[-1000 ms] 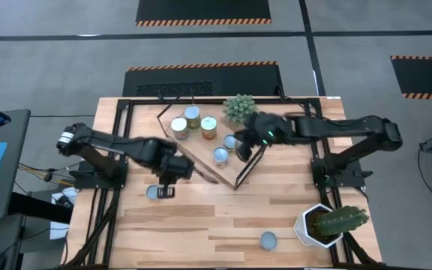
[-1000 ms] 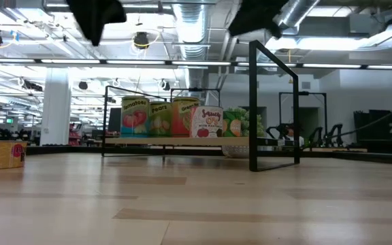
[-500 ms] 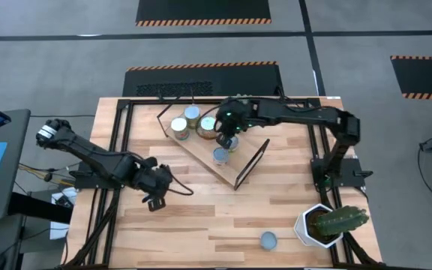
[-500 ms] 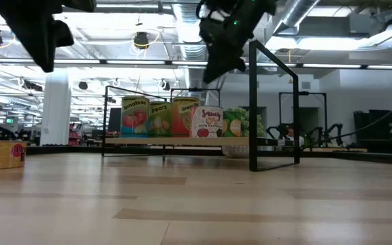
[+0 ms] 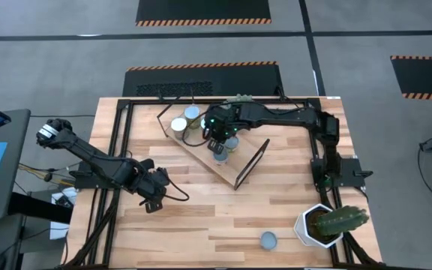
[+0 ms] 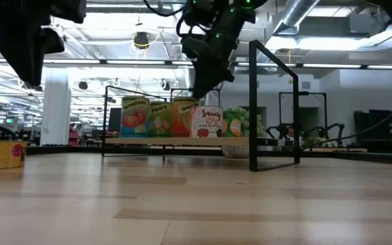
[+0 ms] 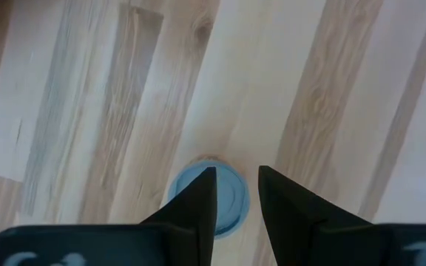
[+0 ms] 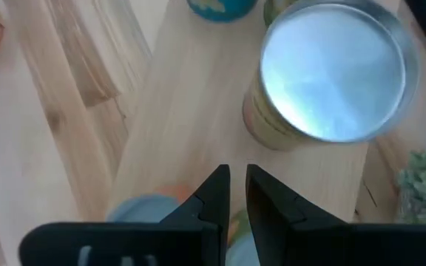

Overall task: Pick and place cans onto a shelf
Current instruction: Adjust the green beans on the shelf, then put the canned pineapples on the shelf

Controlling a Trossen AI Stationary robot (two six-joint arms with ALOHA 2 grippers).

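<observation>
Pale plank boards make up the desk [image 5: 223, 217], and a light wooden shelf with thin black metal frame ends [image 5: 201, 161] lies at an angle across its far half. Short metal cans with round silvery tops [image 5: 180, 125] stand grouped on the shelf; in the low view their red, green and orange labels line up in a row [image 6: 172, 117].

Over that group reaches the right gripper [image 8: 231, 193], its dark fingers nearly together and holding nothing, with a silver-topped can with a yellow-green label [image 8: 331, 74] just beyond them.

Nearer the desk's left edge hangs the left gripper [image 7: 235, 196], fingers slightly parted and empty, directly above a pale-blue-topped can [image 7: 226, 198] standing on the bare planks.

Another such can [image 5: 268, 240] sits alone at the near edge — just beside a white pot holding a green cactus [image 5: 328, 223].
</observation>
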